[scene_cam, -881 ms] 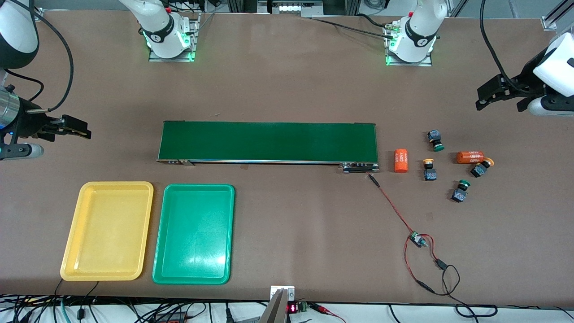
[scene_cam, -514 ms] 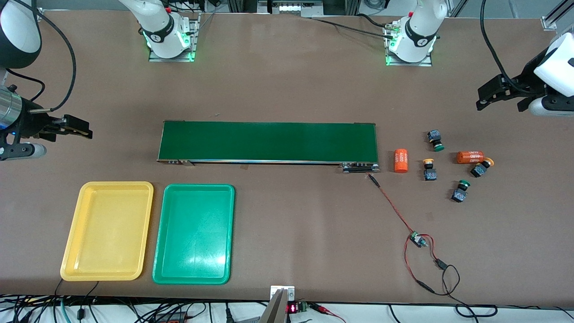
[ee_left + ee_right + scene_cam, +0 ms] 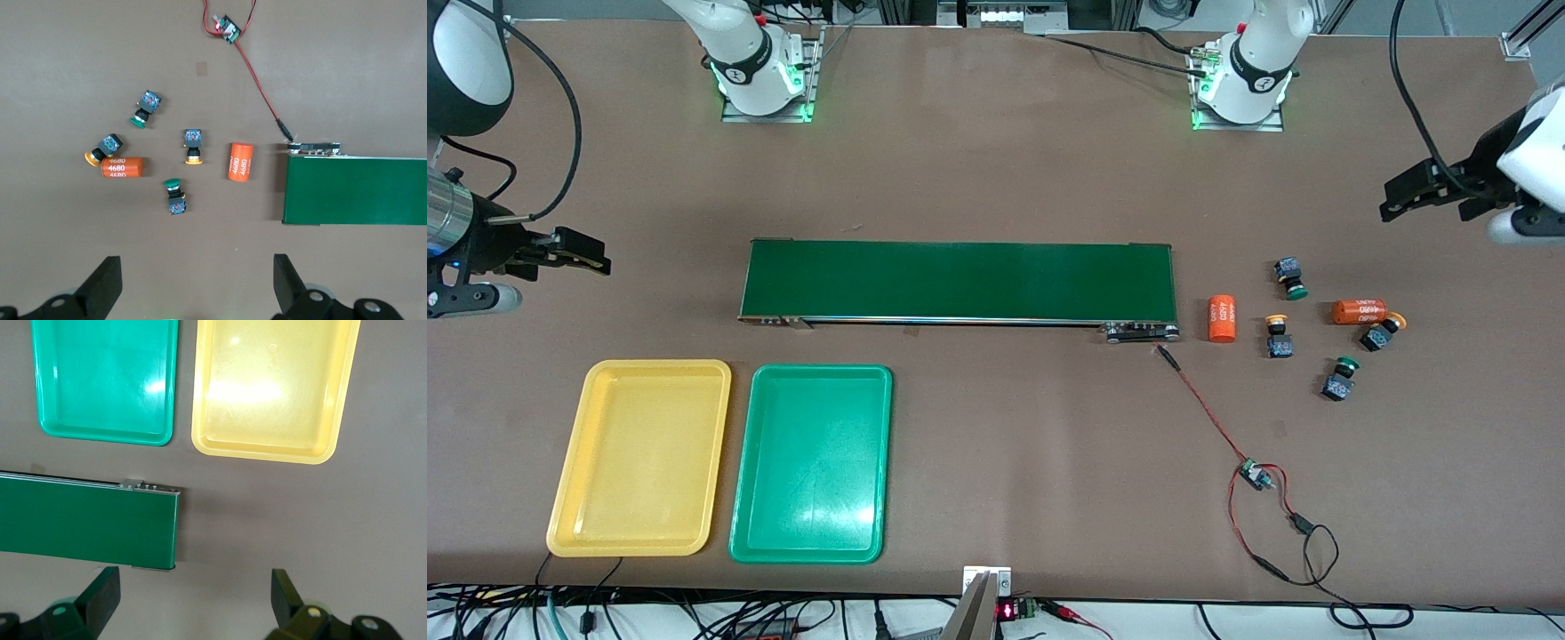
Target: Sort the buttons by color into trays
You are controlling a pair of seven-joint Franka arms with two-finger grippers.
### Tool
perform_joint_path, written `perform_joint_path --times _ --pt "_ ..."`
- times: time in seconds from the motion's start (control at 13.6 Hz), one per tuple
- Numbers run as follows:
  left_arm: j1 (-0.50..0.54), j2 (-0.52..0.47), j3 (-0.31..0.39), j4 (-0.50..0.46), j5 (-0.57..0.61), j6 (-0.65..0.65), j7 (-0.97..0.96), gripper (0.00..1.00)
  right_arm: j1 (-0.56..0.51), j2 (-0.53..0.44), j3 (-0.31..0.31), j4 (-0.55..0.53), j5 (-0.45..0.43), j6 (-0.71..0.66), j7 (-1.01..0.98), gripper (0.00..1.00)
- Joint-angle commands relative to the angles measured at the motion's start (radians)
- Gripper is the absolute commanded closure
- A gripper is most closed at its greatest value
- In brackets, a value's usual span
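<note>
At the left arm's end of the worktop [image 3: 996,178], beside the end of the dark-green conveyor belt [image 3: 959,280]: four buttons, loosely scattered, none touching another. Green-capped button [image 3: 1290,276] farthest from the front camera; yellow-capped button [image 3: 1279,337] nearer, just beside an orange cylinder [image 3: 1221,317]; second yellow-capped button [image 3: 1381,333] close against a second orange cylinder [image 3: 1359,310], contact not certain; second green-capped button [image 3: 1339,380] nearest the camera. All lying tipped on their sides, caps pointing different ways. Judged small, light, rigid plastic; unlikely to be fragile. Round caps smooth and prone to slip or roll out of a pinch; blocky dark bodies with flat faces, the better place to take hold, fingers set across two parallel sides. Care advised at the yellow one by the cylinder, little room there for a finger. Yellow tray [image 3: 640,458] and green tray [image 3: 812,463] side by side toward the right arm's end, nearer the camera than the belt, both holding nothing. Left gripper [image 3: 1430,191] up over bare worktop near the buttons, fingers [image 3: 103,287] spread wide, holding nothing. Right gripper [image 3: 569,253] waiting over bare worktop off the belt's end nearest the trays, fingers [image 3: 100,593] likewise wide apart. No button sorted yet.
</note>
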Motion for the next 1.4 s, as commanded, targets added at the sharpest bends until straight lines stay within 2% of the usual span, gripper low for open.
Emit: perform_joint_path --times 0.0,0.29,0.44,0.95,1.32 --pt "0.004 0.106 -0.010 0.038 0.037 0.005 0.002 0.00 0.006 0.001 0.002 0.017 -0.018 -0.015 -0.009 0.00" --pt "-0.005 0.227 -0.010 0.040 0.037 0.013 -0.013 0.00 0.008 0.001 0.002 0.019 -0.015 -0.015 -0.006 0.00" --pt "-0.003 0.260 -0.010 -0.003 0.040 0.071 -0.002 0.00 0.014 0.001 0.002 0.019 -0.016 -0.015 -0.006 0.00" --pt "-0.003 0.234 -0.060 -0.352 0.026 0.391 -0.022 0.00 0.011 0.002 0.000 0.017 -0.030 -0.020 -0.009 0.00" --pt "-0.005 0.223 -0.071 -0.531 0.026 0.597 -0.027 0.00 0.008 0.002 0.000 0.017 -0.027 -0.018 -0.010 0.00"
